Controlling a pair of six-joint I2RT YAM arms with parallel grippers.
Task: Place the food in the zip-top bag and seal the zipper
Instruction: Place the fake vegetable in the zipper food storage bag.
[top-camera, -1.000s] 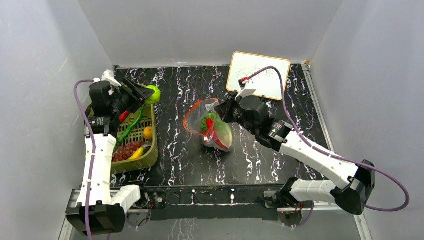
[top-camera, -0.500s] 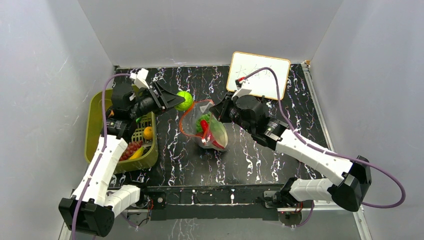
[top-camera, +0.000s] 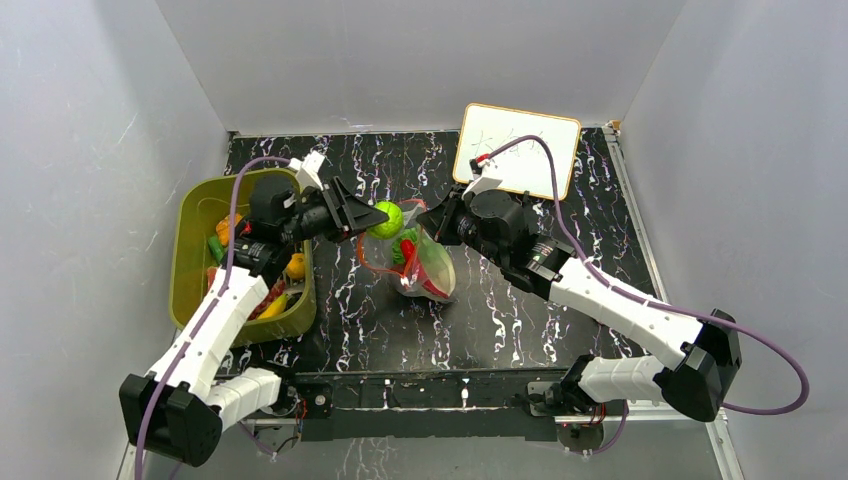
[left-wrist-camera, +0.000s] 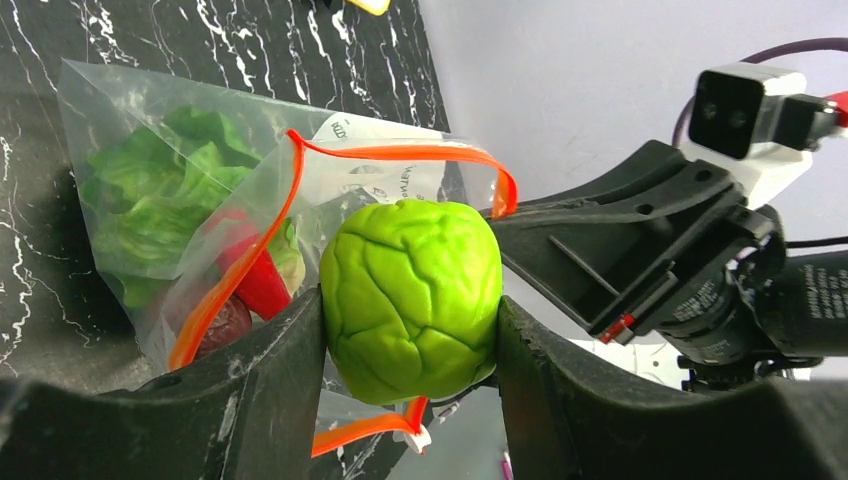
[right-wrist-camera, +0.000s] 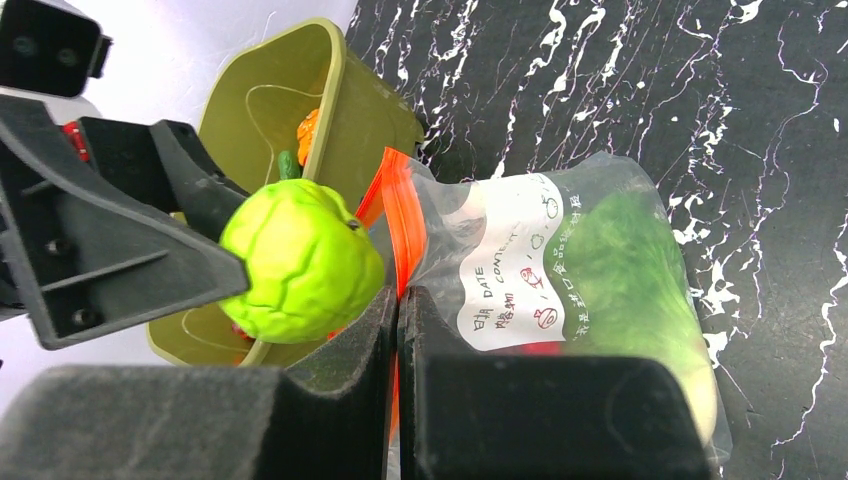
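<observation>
My left gripper is shut on a pale green toy cabbage and holds it right at the open mouth of the clear zip-top bag. My right gripper is shut on the bag's red-orange zipper strip and holds the mouth up and open. The strip loops around the cabbage in the left wrist view. Green leafy food and a red piece lie inside the bag. The cabbage also shows in the right wrist view.
An olive-green basket stands at the left with an orange, a banana and other toy food. A white board lies at the back right. Grey walls close in both sides and the back.
My left gripper has carried the cabbage from above the basket rightward to the bag's mouth. My right gripper has kept hold of the zipper strip, shifting the bag slightly left.
</observation>
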